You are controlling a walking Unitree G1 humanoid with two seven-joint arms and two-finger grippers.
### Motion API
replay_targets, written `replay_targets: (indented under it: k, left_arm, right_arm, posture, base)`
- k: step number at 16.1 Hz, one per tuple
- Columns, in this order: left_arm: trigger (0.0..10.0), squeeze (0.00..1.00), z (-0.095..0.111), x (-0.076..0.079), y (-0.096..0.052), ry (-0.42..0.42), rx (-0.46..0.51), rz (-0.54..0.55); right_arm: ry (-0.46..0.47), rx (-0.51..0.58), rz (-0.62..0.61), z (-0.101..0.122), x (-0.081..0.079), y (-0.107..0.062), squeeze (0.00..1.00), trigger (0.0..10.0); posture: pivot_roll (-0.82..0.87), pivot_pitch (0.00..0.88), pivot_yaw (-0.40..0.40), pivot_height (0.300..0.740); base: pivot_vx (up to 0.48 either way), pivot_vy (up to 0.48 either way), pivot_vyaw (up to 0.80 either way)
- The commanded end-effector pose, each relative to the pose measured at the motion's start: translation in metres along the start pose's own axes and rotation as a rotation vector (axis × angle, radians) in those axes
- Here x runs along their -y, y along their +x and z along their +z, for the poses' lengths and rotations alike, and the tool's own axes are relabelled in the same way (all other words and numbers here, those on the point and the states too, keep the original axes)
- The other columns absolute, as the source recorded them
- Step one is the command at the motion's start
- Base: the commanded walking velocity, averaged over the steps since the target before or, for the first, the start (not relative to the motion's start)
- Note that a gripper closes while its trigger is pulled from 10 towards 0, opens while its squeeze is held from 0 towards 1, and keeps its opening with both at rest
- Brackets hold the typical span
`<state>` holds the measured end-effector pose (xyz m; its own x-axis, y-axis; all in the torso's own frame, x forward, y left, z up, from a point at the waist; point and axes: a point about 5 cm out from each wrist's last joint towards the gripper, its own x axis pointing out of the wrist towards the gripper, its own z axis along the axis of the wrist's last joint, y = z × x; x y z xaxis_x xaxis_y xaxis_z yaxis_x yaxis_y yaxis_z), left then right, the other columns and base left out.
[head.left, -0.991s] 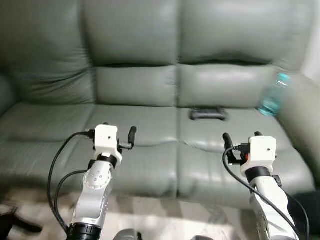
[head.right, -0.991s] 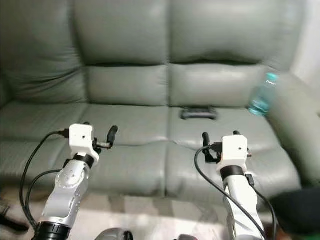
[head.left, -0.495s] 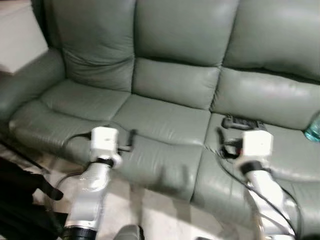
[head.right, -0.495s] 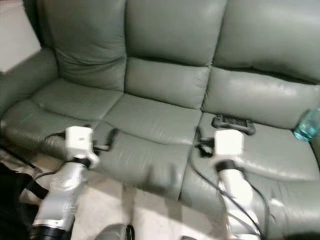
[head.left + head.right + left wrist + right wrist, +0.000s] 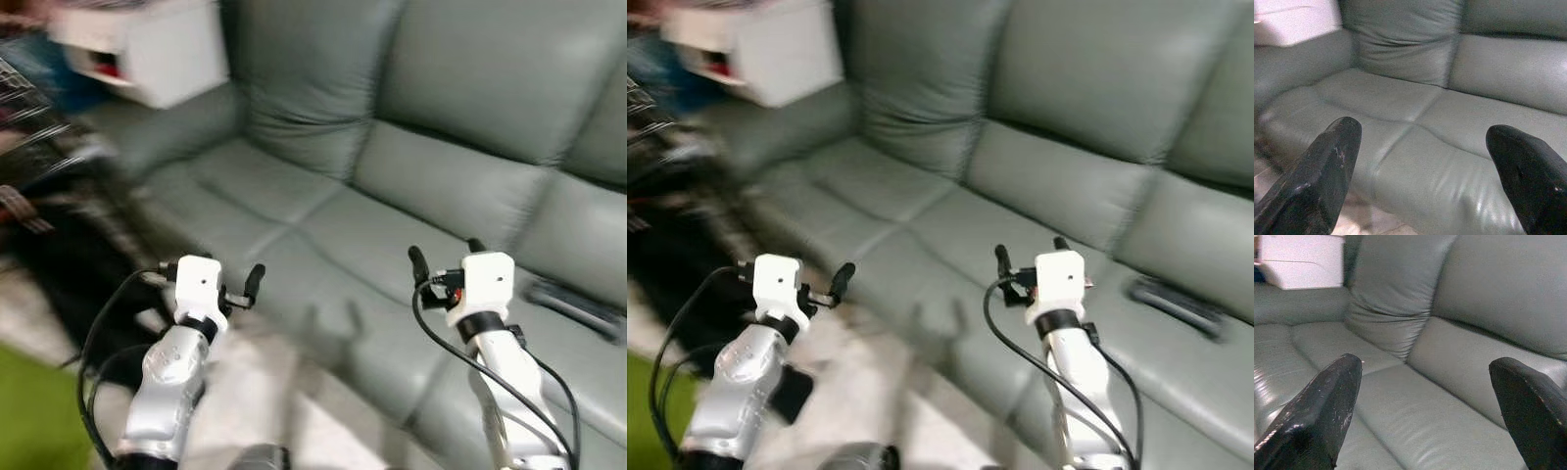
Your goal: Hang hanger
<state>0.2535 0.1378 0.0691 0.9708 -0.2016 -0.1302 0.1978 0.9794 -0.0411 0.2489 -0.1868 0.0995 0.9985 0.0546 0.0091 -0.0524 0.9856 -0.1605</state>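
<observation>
Left eye view shows a black remote point(image 5: 578, 304) on the sofa point(image 5: 411, 176); both wrist views show released tools.

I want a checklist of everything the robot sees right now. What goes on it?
Surface: grey-green sofa, seats mostly bare.
Job's things: nothing seen; no hanger in these pictures.
Clutter: dark flat object on the seat, beyond the right gripper.
Grippers: left gripper open, empty, held above the sofa's front edge; right gripper open, empty, above the seat.
Cables: black cables loop beside both arms.
Surroundings: white box-like furniture by the sofa's armrest; blurred dark things at the robot's left, too smeared to name.
</observation>
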Motion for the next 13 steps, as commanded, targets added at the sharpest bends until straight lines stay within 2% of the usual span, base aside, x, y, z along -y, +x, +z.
replay_targets:
  k: [1,3,4,9,13]
  left_arm:
    - [10.0,0.00,0.004,-0.002,-0.002,0.017,0.029,0.051]
    - [10.0,0.00,0.005,-0.004,-0.003,0.049,0.040,0.081]
    - [10.0,0.00,0.008,-0.011,0.000,0.052,0.033,0.110]
    - [10.0,0.00,0.008,-0.023,0.003,0.038,0.030,0.157]
    - [10.0,0.00,0.005,-0.015,0.001,0.012,0.019,0.122]
  right_arm:
    - [-0.002,0.018,-0.017,0.004,0.002,0.003,0.00,10.0]
    - [-0.003,0.029,-0.003,0.007,0.001,0.008,0.00,10.0]
    - [-0.014,0.049,0.016,0.009,-0.001,0.014,0.00,10.0]
    - [0.009,0.039,0.021,0.006,-0.002,0.013,0.00,10.0]
    - [0.025,0.041,0.019,0.004,-0.004,0.011,0.00,10.0]
  posture:
    - [-0.05,0.000,0.081,0.740]
    - [-0.04,0.000,0.066,0.740]
    - [-0.02,0.000,0.047,0.740]
    - [-0.01,0.000,0.036,0.740]
    - [-0.03,0.000,0.056,0.740]
  base:
    - [0.000,0.000,0.80]
    - [0.000,0.000,0.80]
    - [0.000,0.281,0.80]
    - [0.000,0.451,0.79]
    - [0.000,0.480,0.75]
